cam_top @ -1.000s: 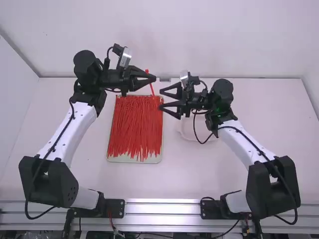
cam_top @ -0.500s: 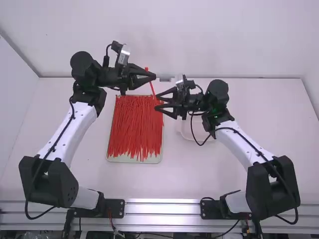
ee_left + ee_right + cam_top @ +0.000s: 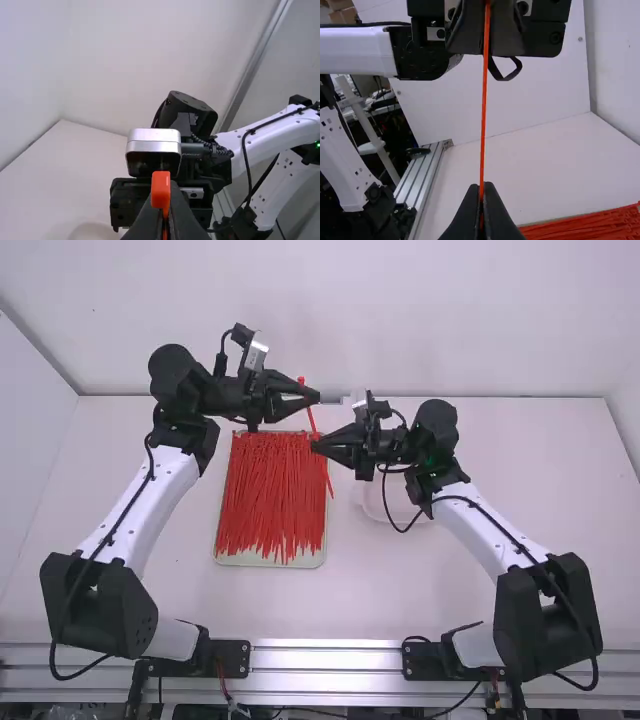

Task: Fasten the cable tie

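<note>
Cable tie (image 3: 483,125) smooth red plastic; table (image 3: 560,460) matt.

A white counter (image 3: 560,490) sits boxed in by a plain white wall (image 3: 400,310) behind it and white side panels (image 3: 30,370) at either end. An aluminium rail (image 3: 330,652) lines the counter's near edge, under soft, even light.

The cable tie (image 3: 483,100) and heap of ties (image 3: 272,495) are red, the table (image 3: 520,470) white.

The pile of red ties (image 3: 272,495) blocks the table (image 3: 560,460) left of middle; open surface lies toward the right edge.
</note>
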Controlling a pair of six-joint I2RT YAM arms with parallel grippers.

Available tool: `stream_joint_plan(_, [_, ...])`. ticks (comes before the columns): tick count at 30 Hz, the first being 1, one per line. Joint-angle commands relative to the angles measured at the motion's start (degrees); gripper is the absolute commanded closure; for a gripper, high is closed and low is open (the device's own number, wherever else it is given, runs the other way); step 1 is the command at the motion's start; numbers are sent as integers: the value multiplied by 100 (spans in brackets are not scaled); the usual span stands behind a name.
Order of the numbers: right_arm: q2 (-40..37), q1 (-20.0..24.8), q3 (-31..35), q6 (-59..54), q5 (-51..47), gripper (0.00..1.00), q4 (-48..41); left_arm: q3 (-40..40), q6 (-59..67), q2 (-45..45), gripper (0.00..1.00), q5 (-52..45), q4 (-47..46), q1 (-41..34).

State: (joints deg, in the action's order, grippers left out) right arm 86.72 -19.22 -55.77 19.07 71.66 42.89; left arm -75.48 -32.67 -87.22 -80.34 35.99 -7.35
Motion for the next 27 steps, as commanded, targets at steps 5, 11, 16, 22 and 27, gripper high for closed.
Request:
stream_joint_plan(5, [-2,4,-157,63,31,100,332,-20,48,63,51,24,372,63])
stream_joint_plan(11, [-2,4,-157,522,-17,100,1043,-20,-525,63,38,46,1224,142])
stream_joint_plan(16, [-2,4,-157,511,-396,100,1117,-20,-1189,63,36,190,2096,116])
stream_joint_plan(22, [-2,-2,-157,664,-415,100,1537,-20,-1344,63,40,393,2260,116])
stream_joint_plan(27, [-2,-127,-157,660,-468,100,1683,-20,-1342,63,56,599,2107,114])
